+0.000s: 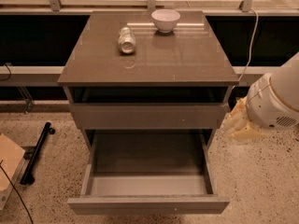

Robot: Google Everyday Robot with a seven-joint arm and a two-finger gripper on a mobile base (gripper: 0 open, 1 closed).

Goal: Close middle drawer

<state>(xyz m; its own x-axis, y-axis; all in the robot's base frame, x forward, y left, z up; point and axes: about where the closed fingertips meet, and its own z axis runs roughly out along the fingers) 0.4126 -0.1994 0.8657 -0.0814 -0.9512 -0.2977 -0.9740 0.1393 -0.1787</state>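
Wide grey-brown middle drawer (148, 204) sits open.
Cream claw (238, 125) at 3 o'clock, state I cannot tell; drawer looks rigid, likely slides easily, so push its flat front.

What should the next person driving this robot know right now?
Claw: off the right side of the cabinet, level with the upper drawer's front, holding nothing.
Middle drawer: pulled far out at the bottom, nothing inside.
On top: a white bowl and a can on its side, not part of the job.
Done: nothing yet; the drawer is not pushed in at all.
Left: bring the claw round to the low front panel and push the drawer fully shut.
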